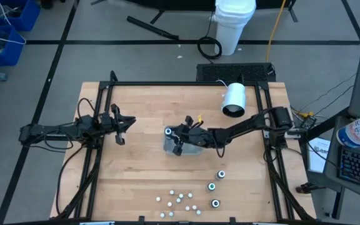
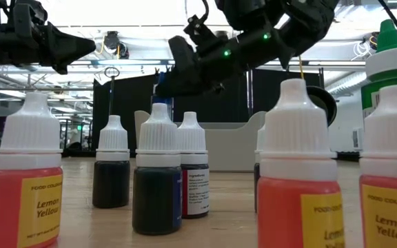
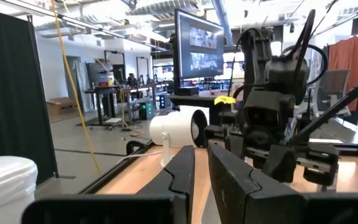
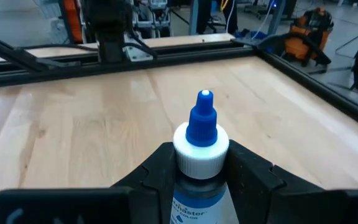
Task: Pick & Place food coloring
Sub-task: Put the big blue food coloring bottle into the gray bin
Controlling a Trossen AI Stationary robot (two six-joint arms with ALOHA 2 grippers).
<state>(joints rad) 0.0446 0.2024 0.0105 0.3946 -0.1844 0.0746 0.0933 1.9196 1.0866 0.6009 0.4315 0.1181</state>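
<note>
My right gripper (image 1: 175, 139) reaches from the table's right to its middle, over the left end of the grey tray (image 1: 189, 149), and is shut on a food coloring bottle (image 4: 202, 134) with a blue nozzle and white collar. Several more food coloring bottles stand upright near the table's near edge: dark ones with pale tops (image 1: 215, 186) and white-capped ones (image 1: 179, 200). They fill the foreground of the low view (image 2: 157, 172). My left gripper (image 1: 122, 128) hovers at the table's left with its fingers close together, holding nothing. My right gripper pinches the bottle between its two fingers (image 4: 157, 168) at the white collar (image 4: 197, 155), just below the blue nozzle. The bottle is upright between the fingers with its nozzle (image 1: 168, 132) pointing up. Its lower body is partly visible between the fingers.
A large white cylinder (image 1: 234, 100) lies on its side at the far right of the table. Black frame rails (image 1: 167, 84) run along the table's edges. Bare wood shows between the tray and the bottles near the near edge.
</note>
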